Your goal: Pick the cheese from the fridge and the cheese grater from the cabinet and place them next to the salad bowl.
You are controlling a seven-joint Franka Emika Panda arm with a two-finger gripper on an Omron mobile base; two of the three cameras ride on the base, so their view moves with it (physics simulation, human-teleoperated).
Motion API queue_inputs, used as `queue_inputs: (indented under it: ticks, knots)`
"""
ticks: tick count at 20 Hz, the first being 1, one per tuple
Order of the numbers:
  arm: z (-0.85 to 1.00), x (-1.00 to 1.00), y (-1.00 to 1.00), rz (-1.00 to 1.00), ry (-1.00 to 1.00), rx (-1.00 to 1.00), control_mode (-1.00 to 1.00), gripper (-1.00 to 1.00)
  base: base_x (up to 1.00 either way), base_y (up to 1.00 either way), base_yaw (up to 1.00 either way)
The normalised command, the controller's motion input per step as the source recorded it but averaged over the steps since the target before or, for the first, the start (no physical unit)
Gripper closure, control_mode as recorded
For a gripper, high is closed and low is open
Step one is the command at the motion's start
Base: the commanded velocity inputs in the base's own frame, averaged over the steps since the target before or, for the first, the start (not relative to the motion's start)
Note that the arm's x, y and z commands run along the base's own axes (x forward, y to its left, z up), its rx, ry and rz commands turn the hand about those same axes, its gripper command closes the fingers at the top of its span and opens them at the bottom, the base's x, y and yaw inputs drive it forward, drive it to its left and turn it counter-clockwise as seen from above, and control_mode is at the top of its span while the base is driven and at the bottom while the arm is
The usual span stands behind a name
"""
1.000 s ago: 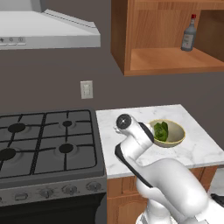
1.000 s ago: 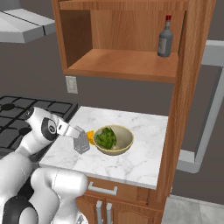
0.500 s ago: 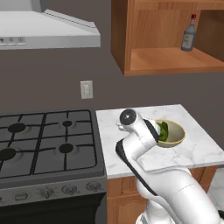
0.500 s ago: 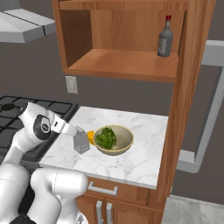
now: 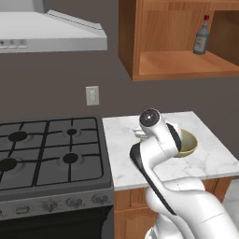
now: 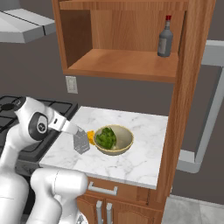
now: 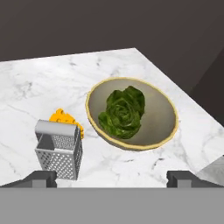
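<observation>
The grey metal cheese grater (image 7: 59, 149) stands upright on the marble counter, with the yellow-orange cheese (image 7: 65, 119) just behind it. Both sit close beside the pale-beige salad bowl (image 7: 164, 111), which holds green leaves (image 7: 122, 109). My gripper (image 7: 112, 179) hovers open a little back from the grater, its fingertips (image 7: 41, 178) wide apart with nothing between them. The right base view shows the gripper (image 6: 73, 130) just above and left of the grater (image 6: 81, 141), the cheese (image 6: 91, 137) and the bowl (image 6: 127, 141). The wooden cabinet (image 6: 122, 65) hangs above. The fridge (image 6: 213, 105) shows as a grey edge at the right.
A grey bottle (image 6: 165, 37) with a red cap stands on the cabinet shelf. A gas stove (image 5: 46, 149) lies left of the counter (image 6: 131, 162), under a range hood (image 5: 46, 32). My arm hides much of the bowl (image 5: 189, 142) in the left base view.
My arm has drawn back and up a little from the grater. The grater, cheese and bowl have stayed put, and the jaws have stayed open.
</observation>
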Motion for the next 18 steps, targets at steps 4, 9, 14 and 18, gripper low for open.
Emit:
queue_inputs:
  ticks: [4, 9, 14, 18]
  knots:
    - [0.43, -0.35, -0.15, 0.01, 0.06, 0.00, -1.00, -1.00, 0.00, 0.00, 0.00]
    - [0.45, -0.39, -0.17, 0.00, 0.11, 0.00, -1.00, -1.00, 0.00, 0.00, 0.00]
    - [0.37, -0.41, -0.19, 0.05, 0.04, 0.00, -1.00, -1.00, 0.00, 0.00, 0.00]
    - [0.33, -0.47, -0.18, 0.09, 0.00, 0.00, -1.00, -1.00, 0.00, 0.00, 0.00]
